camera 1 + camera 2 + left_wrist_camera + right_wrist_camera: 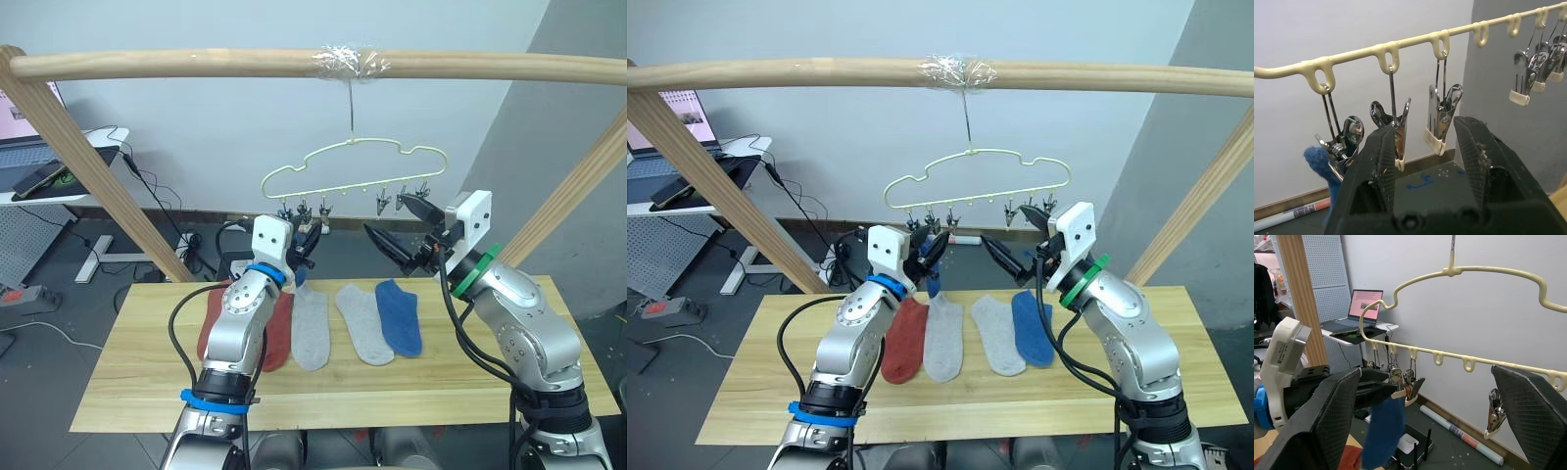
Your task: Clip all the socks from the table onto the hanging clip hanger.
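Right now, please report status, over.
Both jaws open, left gripper and right gripper at clip hanger. One blue sock clipped. Five socks on table.

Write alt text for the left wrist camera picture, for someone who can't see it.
The left gripper, its two black fingers open, reaches up toward a row of metal clips hanging from the pale-gold clip hanger. A blue sock hangs at the leftmost clip, with more clips further along the bar in front of a white wall.
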